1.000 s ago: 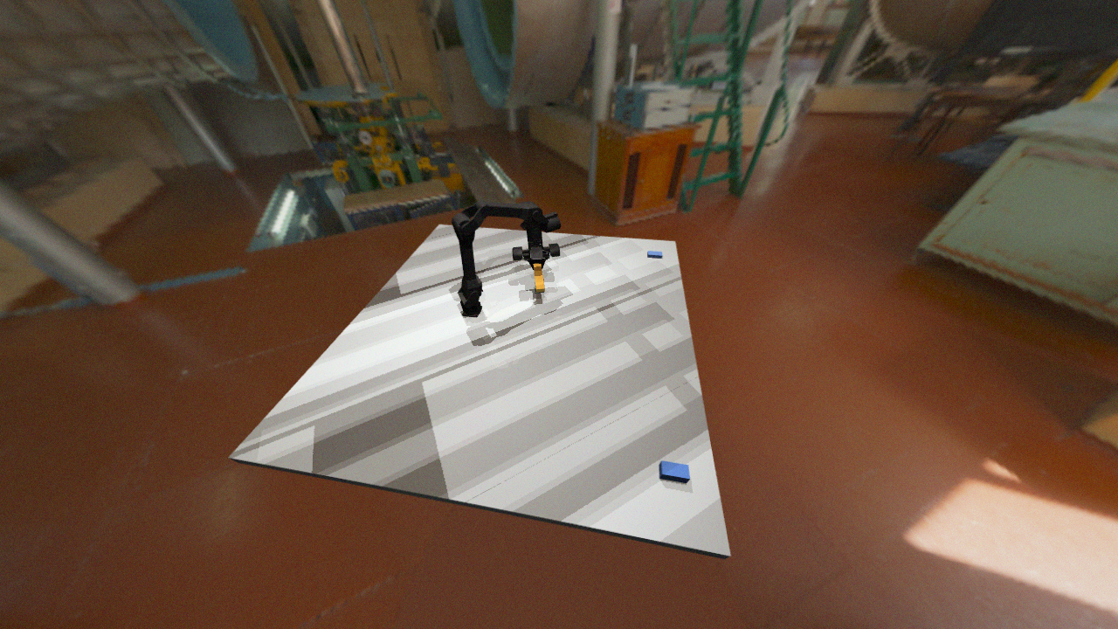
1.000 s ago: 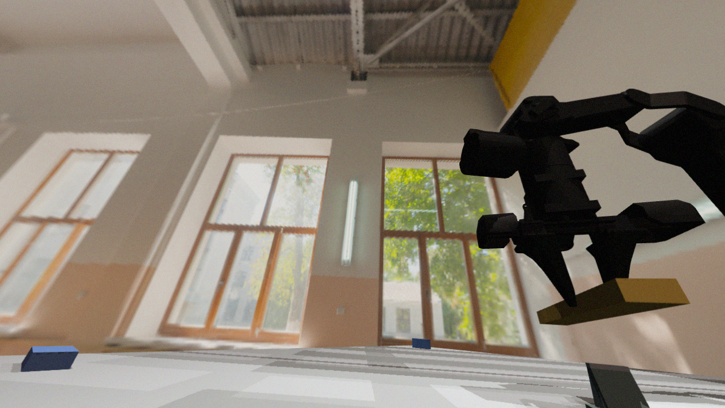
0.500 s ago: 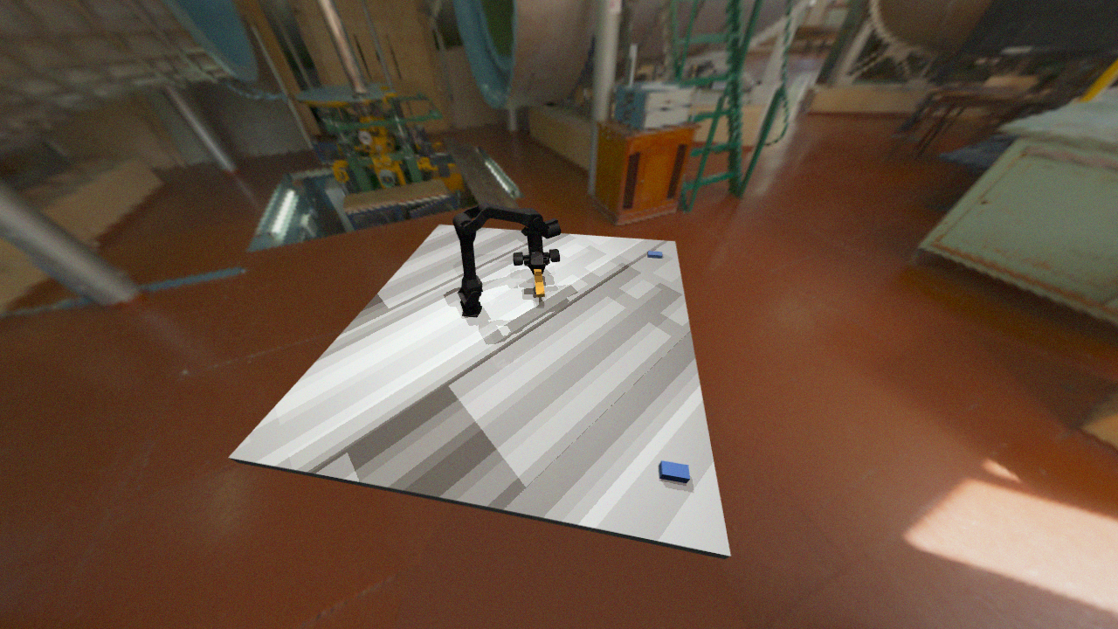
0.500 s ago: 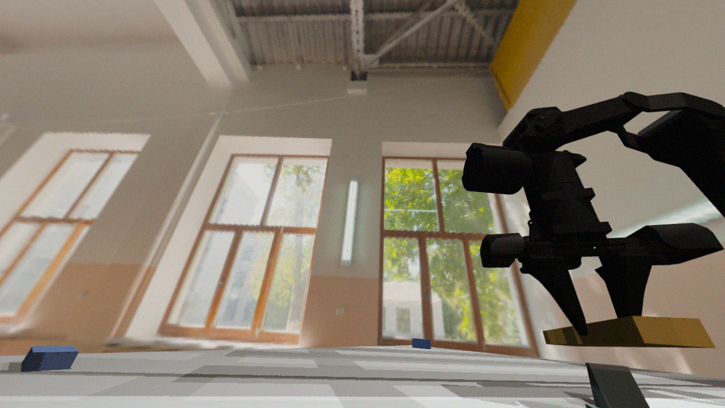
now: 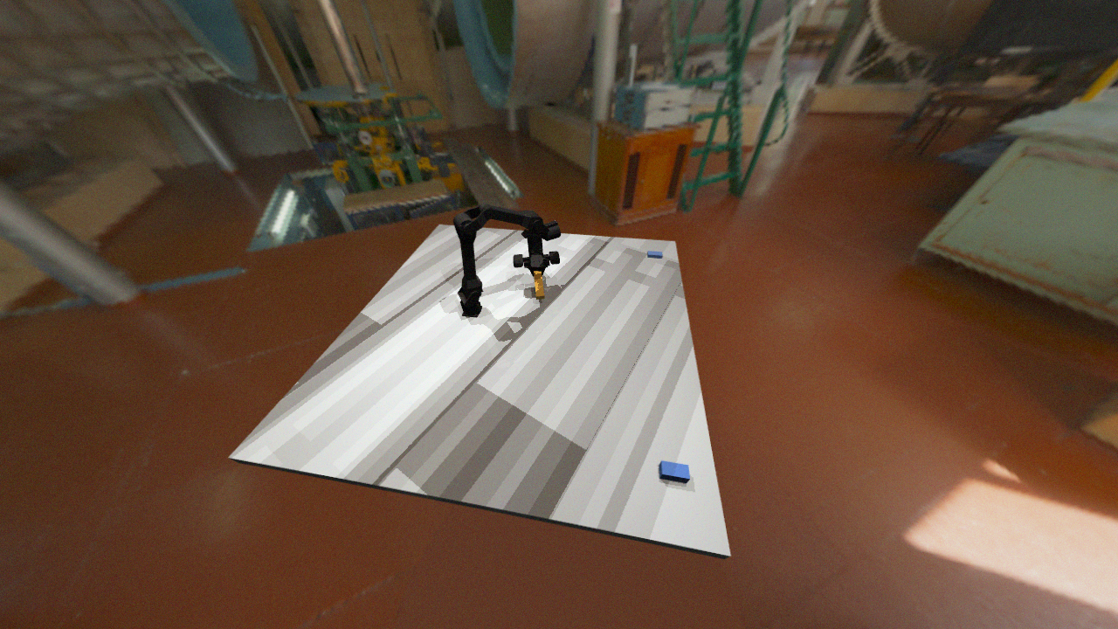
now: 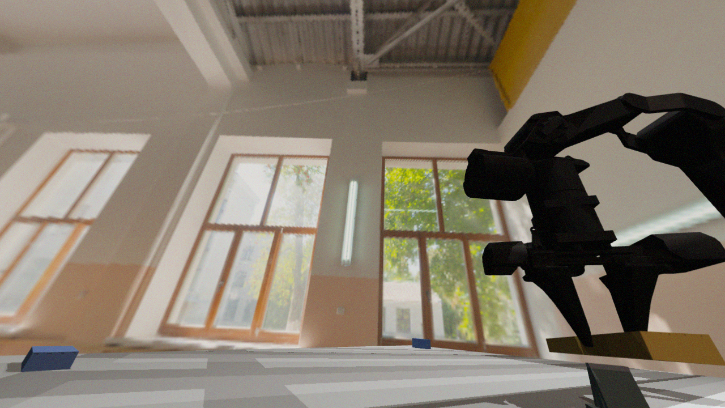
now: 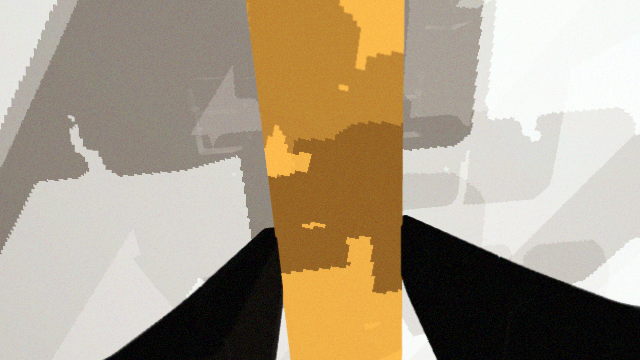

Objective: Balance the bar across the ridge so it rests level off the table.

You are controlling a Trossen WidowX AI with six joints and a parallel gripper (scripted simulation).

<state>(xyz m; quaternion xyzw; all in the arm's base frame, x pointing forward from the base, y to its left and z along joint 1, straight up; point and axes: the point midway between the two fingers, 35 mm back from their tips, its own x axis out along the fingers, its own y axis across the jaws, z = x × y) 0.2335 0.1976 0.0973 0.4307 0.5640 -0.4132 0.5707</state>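
Observation:
The orange-yellow bar (image 5: 539, 289) (image 6: 676, 347) (image 7: 325, 75) is held off the table (image 5: 578, 351) (image 6: 152, 383). My gripper (image 5: 537, 273) (image 6: 612, 338) (image 7: 336, 236) is shut on the bar, with one finger on each long side. In the exterior view the bar looks nearly level. The dark grey ridge (image 6: 621, 389) stands just below it in that view, with a narrow gap showing between them. I cannot make out the ridge in the top view or the wrist view, where the bar covers the middle.
One blue block (image 5: 673, 472) (image 6: 49, 358) lies near the table's front right corner in the top view. Another blue block (image 5: 655, 254) (image 6: 421, 343) lies near the back right corner. The arm's base (image 5: 470, 305) stands left of the bar in that view.

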